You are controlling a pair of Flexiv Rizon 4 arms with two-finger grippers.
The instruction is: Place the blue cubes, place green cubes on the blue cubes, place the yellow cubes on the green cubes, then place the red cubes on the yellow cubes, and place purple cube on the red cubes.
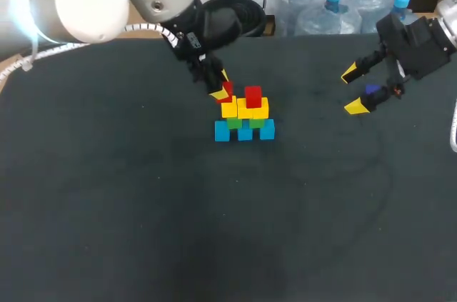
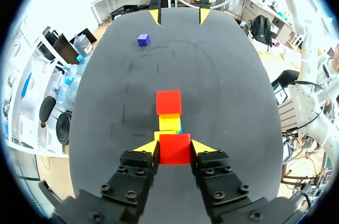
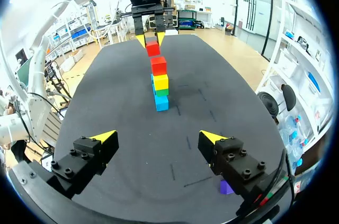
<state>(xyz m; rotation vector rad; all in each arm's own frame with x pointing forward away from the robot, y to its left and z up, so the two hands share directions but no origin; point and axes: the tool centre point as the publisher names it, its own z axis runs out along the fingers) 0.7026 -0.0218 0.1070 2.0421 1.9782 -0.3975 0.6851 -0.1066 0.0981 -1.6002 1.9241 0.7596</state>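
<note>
- My left gripper (image 1: 221, 85) pinches a red cube (image 2: 175, 150). A yellow tip presses it on each side.
- That red cube hangs right over the left end of the stack in the middle of the table (image 1: 143, 209). I cannot tell if it touches the yellow cube under it.
- The stack has three blue cubes (image 1: 245, 133) in a row at the bottom.
- Two green cubes (image 1: 234, 123) sit on the blue ones.
- Three yellow cubes (image 1: 245, 109) sit on the green ones.
- A second red cube (image 1: 253, 96) sits on top of the yellow row, just beside the one I hold.
- My right gripper (image 3: 159, 139) is well apart from the stack, on the right side of the table. Its two fingers are spread wide with nothing between them.
- The purple cube (image 1: 371, 89) lies on the table near my right gripper. From the right wrist, it peeks out from under one finger.
</note>
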